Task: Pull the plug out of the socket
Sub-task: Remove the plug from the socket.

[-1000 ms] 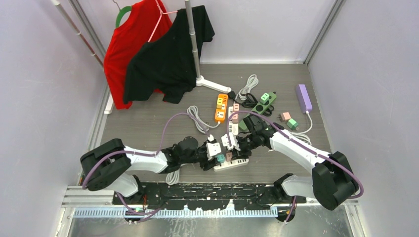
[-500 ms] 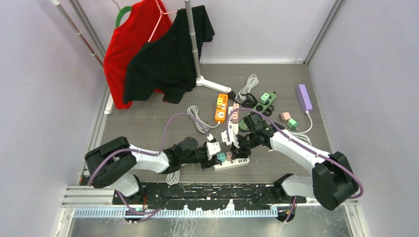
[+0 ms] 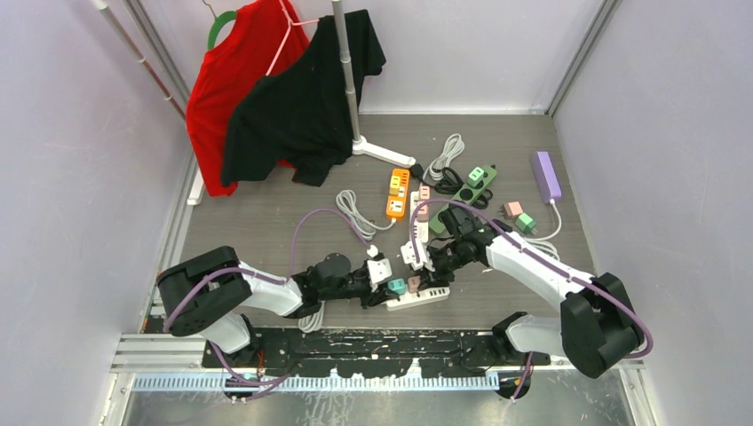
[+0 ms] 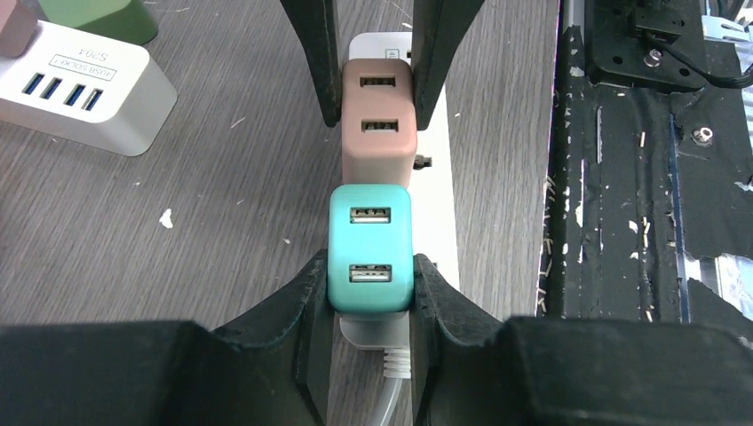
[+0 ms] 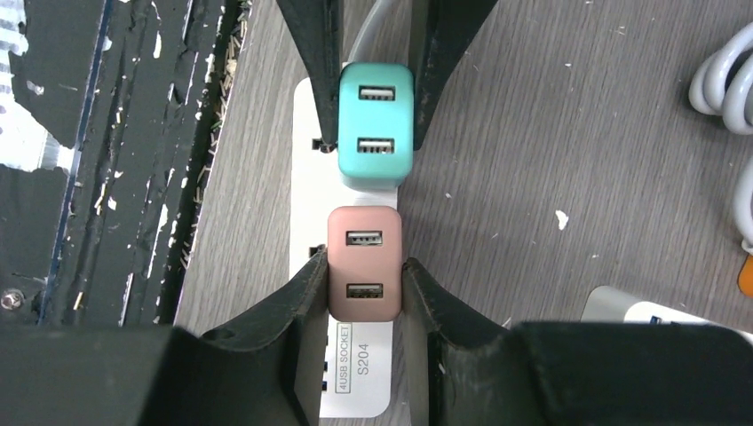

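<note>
A white power strip (image 3: 428, 295) lies on the table near the front edge, with a teal plug (image 3: 397, 286) and a pink plug (image 3: 413, 283) side by side in it. My left gripper (image 3: 388, 287) is shut on the teal plug (image 4: 370, 250), with both fingers against its sides. My right gripper (image 3: 420, 272) comes from the opposite side and is shut on the pink plug (image 5: 364, 264). Both plugs sit in the strip (image 5: 360, 373). In the left wrist view the pink plug (image 4: 379, 120) shows between the right arm's fingers.
Another white power strip (image 3: 380, 267) lies just behind the strip. Further back are an orange strip (image 3: 397, 193), a green strip (image 3: 475, 182), a purple strip (image 3: 546, 176), loose adapters (image 3: 518, 216), coiled white cables (image 3: 353, 213) and a stand with a red shirt (image 3: 233, 80) and a black one.
My left gripper has closed on the teal plug. The right arm has barely moved.
</note>
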Controlling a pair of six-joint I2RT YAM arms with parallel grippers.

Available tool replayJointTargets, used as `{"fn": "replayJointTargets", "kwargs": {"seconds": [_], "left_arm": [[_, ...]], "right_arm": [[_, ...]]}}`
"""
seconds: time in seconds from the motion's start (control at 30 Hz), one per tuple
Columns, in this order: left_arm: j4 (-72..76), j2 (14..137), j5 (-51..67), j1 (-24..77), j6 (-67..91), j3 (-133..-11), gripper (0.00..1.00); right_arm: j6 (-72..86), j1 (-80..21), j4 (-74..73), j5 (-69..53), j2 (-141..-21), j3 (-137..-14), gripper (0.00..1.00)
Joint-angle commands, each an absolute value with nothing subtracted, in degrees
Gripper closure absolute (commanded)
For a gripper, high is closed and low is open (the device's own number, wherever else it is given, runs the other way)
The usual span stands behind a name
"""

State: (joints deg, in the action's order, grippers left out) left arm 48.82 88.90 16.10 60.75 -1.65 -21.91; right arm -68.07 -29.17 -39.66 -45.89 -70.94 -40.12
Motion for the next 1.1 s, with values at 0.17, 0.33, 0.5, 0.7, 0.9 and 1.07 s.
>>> {"fn": "replayJointTargets", "kwargs": {"seconds": [0.17,0.33,0.5,0.7,0.9,1.07], "left_arm": [[48.9,90.9,15.5,60.7,-0.5,-21.8,1.00],[48.9,90.7,14.6,60.7,-0.6,-20.8,1.00],[49.0,90.5,14.2,60.7,-0.6,-20.5,1.00],[49.5,91.1,14.5,60.6,0.3,-20.7,1.00],[49.6,91.4,14.7,60.7,0.9,-20.8,1.00],[49.7,90.8,14.2,60.7,0.9,-20.2,1.00]], "right_arm": [[-51.3,-32.3,-28.1,-47.5,-72.4,-41.6,0.99],[-57.6,-27.1,-35.0,-47.1,-70.4,-42.6,0.99],[-68.4,-26.6,-43.5,-50.6,-70.2,-42.5,0.99],[-64.7,-30.1,-38.4,-54.9,-70.4,-41.4,0.99],[-48.4,-29.1,-24.8,-48.7,-68.8,-40.3,0.99],[-52.3,-24.7,-28.3,-46.9,-67.0,-40.8,0.99]]}}
